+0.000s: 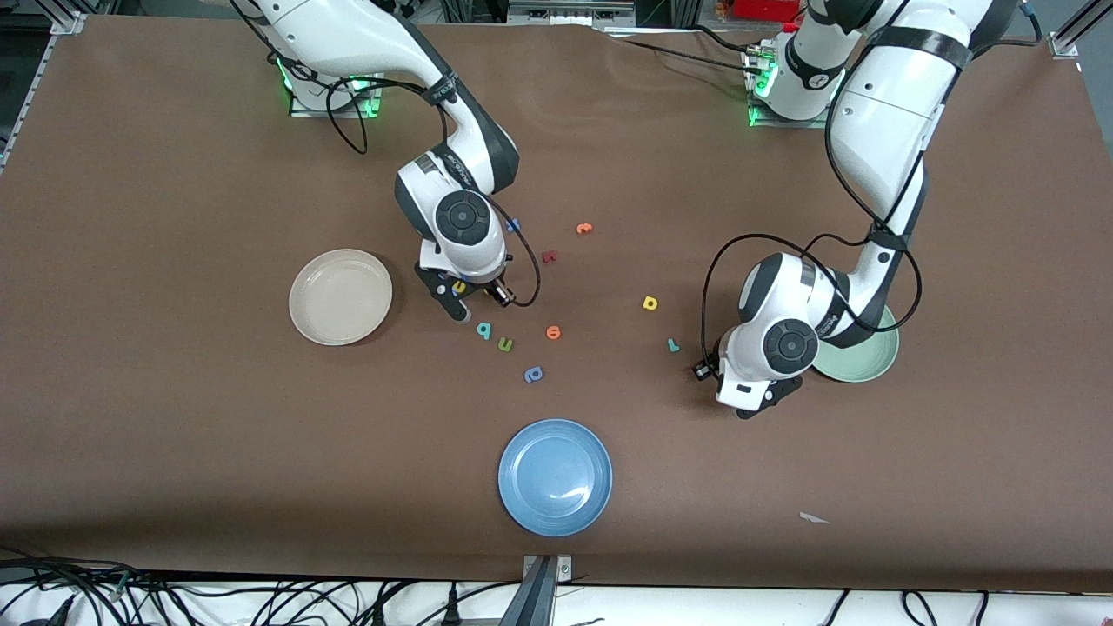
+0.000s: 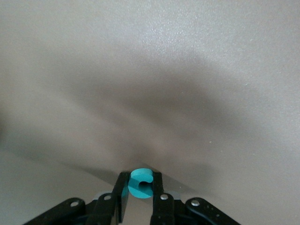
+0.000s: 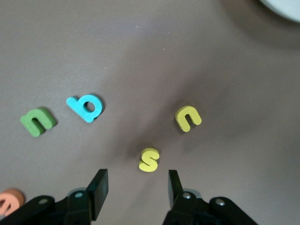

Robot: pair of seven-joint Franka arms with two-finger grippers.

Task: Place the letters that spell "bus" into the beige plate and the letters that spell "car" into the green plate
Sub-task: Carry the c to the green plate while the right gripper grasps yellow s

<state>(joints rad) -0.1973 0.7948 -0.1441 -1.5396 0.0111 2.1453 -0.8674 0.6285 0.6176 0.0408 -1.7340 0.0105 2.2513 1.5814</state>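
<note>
The left gripper was down at the tabletop and the right one a little above it, each at a toy letter.

The beige plate (image 1: 340, 296) sat empty toward the right arm's end. Just beside it, the right gripper (image 3: 136, 187) hovered with fingers apart, the yellow s (image 3: 149, 159), yellow u (image 3: 188, 117) and teal b (image 3: 86, 107) near. The left gripper (image 2: 140, 199) was clamped on the teal c (image 2: 139, 183), beside the green plate (image 1: 869, 358).
</note>
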